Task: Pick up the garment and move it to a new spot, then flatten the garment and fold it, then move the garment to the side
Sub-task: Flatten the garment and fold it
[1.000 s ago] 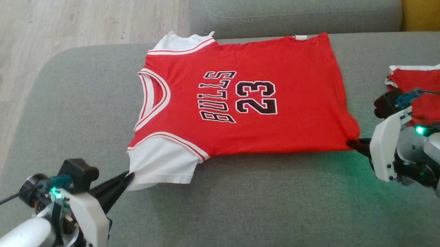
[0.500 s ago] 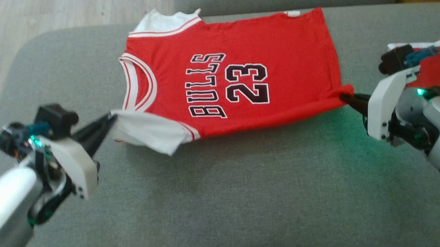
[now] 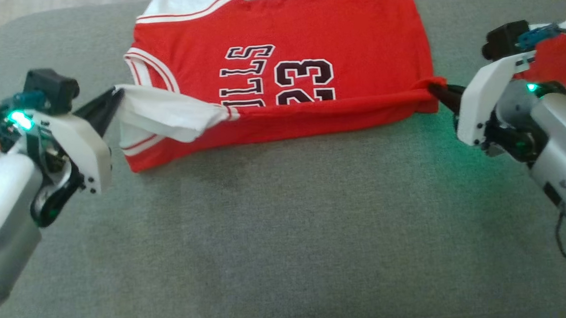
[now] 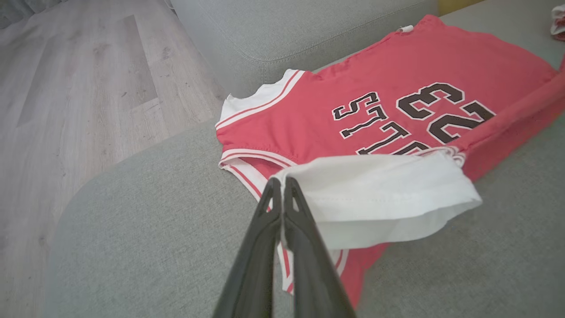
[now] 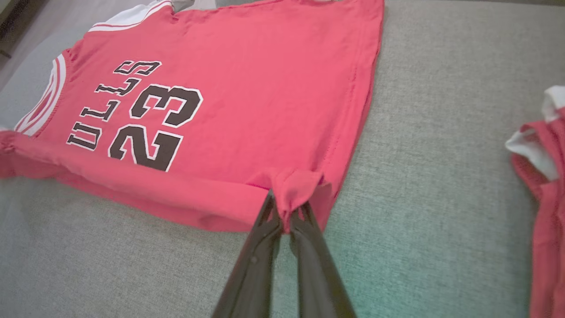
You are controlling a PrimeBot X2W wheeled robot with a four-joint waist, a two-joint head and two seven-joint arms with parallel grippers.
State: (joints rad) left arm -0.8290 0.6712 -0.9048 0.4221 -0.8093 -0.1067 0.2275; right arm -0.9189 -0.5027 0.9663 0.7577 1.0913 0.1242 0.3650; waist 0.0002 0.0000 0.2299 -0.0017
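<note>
On the sofa (image 3: 286, 235): red shirt (image 3: 334, 27), front up, near long edge raised.
Left end effector (image 3: 114, 95): clenched on white sleeve (image 3: 166, 115).
Right end effector (image 3: 436, 91): clenched on hem corner (image 5: 291, 183).
Fold advice: carry both corners away together, level, edge taut; lay it along the shirt's middle before letting go.

Soft even daylight, faint shadows, green glow on the cushion (image 3: 406, 144), head view slightly blurred
</note>
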